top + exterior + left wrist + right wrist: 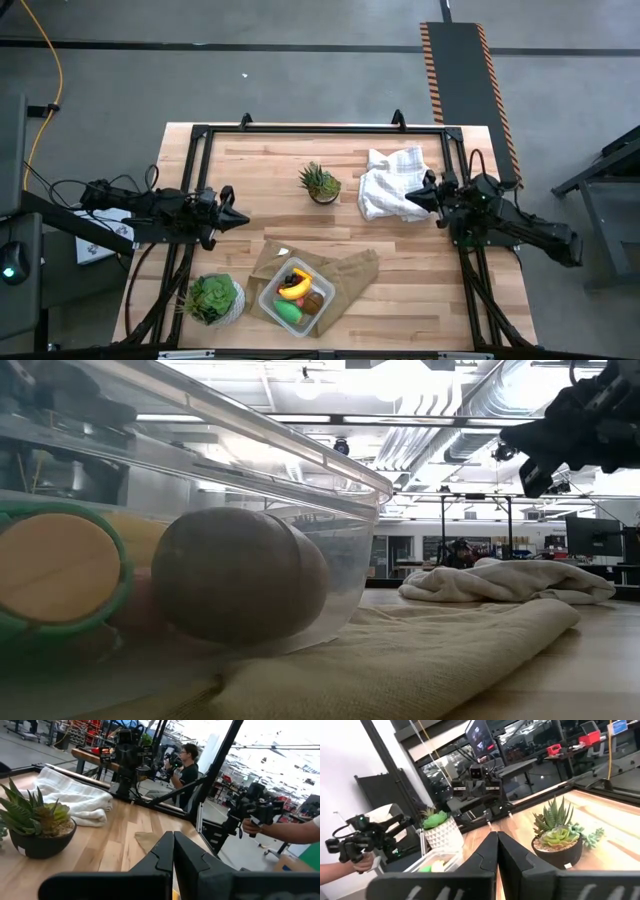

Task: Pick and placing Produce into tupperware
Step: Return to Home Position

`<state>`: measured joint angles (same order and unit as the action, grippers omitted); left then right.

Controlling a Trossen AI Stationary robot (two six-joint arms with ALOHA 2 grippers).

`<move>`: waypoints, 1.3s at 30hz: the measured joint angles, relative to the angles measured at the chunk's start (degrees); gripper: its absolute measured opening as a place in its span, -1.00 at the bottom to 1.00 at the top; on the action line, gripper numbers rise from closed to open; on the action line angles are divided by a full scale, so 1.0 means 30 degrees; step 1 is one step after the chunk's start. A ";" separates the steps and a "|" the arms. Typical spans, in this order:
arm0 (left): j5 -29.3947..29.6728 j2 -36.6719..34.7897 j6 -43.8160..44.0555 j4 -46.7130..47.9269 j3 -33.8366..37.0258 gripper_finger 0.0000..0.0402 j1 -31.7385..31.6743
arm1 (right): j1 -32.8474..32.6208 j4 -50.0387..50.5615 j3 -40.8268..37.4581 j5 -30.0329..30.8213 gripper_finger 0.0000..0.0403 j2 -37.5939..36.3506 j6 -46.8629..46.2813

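Note:
The clear tupperware [296, 297] stands on a flat brown cloth near the table's front edge. It holds the produce: a yellow banana [295, 284], a green oval [289, 312], a brown kiwi [240, 573] and other small pieces. My left gripper [240, 217] hangs shut at the table's left side, pointing toward the right. My right gripper [413, 195] hangs shut at the right side, over the white cloth [389, 181], pointing left. Both hold nothing.
A spiky green potted plant [320, 183] stands at the table's middle toward the far edge. A leafy plant in a white pot [213, 298] stands at the front left. A black frame [320, 128] rims the table. A person's hand with a hand-held device [257, 815] shows beyond the table.

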<state>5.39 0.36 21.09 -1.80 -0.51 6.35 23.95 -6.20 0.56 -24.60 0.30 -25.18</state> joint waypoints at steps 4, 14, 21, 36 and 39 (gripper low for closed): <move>0.0007 0.0000 -0.0437 0.0000 0.0000 -1.00 0.0000 | 0.0558 0.0009 -0.0002 -0.0842 -1.00 0.0000 0.0212; -0.0095 0.0007 -0.0415 0.0039 0.0000 -1.00 0.0000 | 0.0806 0.0444 -0.0002 0.1555 -1.00 0.0000 0.1071; -0.0148 0.0007 -0.0420 0.0053 0.0000 -1.00 0.0000 | 0.0799 0.1086 -0.0002 0.3153 -1.00 0.0007 0.1815; -0.0696 0.0007 -0.0473 0.0190 -0.0007 -1.00 0.0007 | 0.0799 0.1086 -0.0002 0.3155 -1.00 0.0000 0.1565; -0.0672 0.0007 -0.0476 0.0182 -0.0007 -1.00 0.0007 | 0.0799 0.1093 -0.0002 0.3155 -1.00 0.0000 0.1453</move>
<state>3.37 0.38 19.66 -1.26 -0.54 6.37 26.35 -2.92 0.56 -15.14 0.30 -20.82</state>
